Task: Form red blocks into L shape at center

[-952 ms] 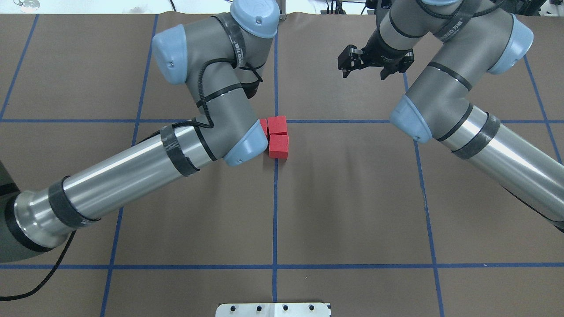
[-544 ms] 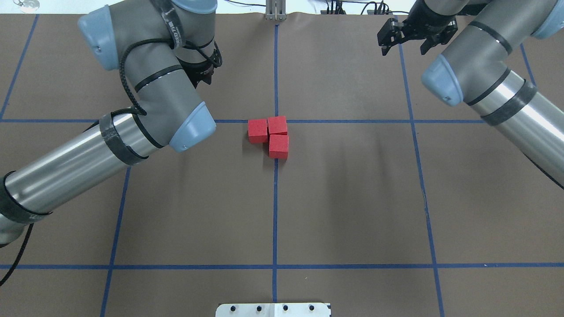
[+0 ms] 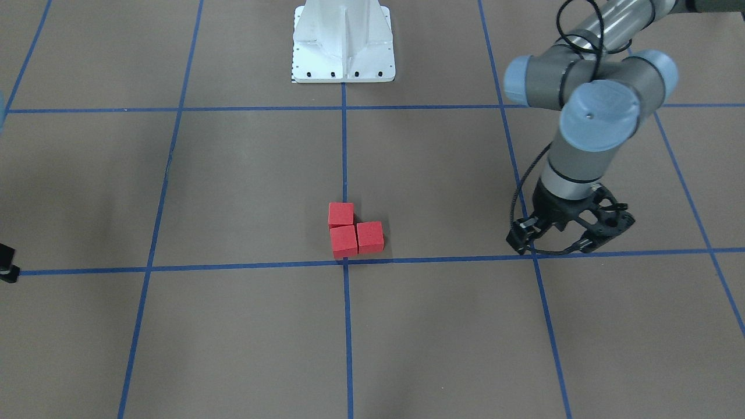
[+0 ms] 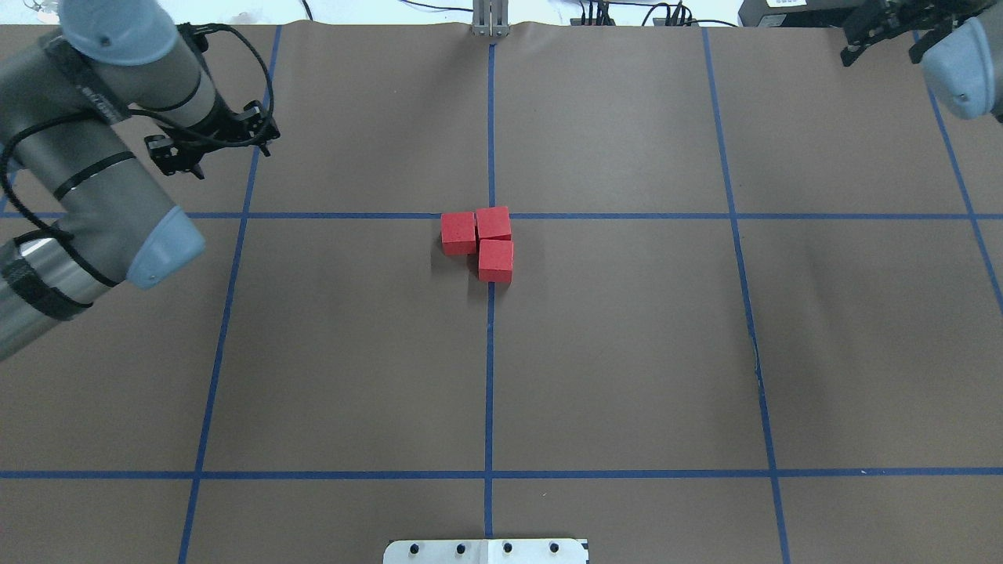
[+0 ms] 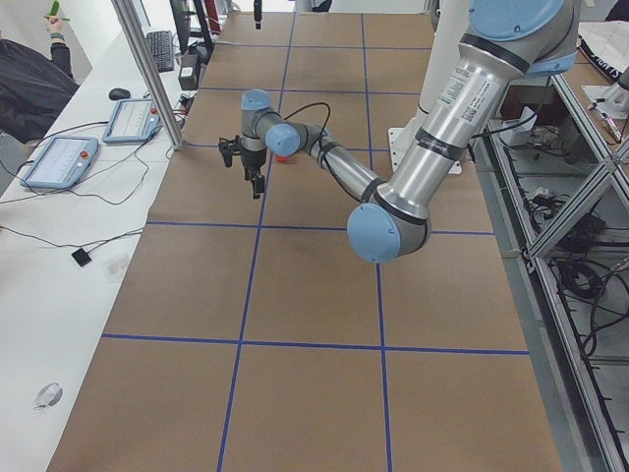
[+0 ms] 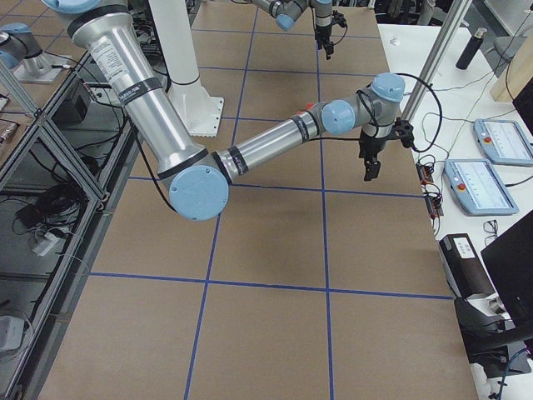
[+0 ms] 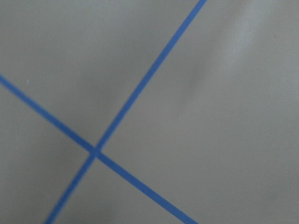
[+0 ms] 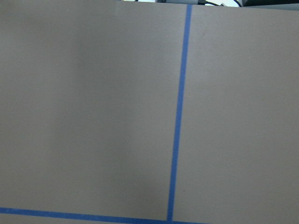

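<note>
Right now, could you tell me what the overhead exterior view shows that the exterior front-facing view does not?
Only overhead: the right gripper, open and empty at the far right corner (front-facing has at most a black sliver at its edge), and cables beyond the far table edge.
Only front-facing: the lower part of the white metal robot pedestal; overhead catches just a strip of its plate.
Both: three small matte red cubes touching in an L at the central blue tape crossing, and the left gripper, open and empty, well off to the side.
</note>
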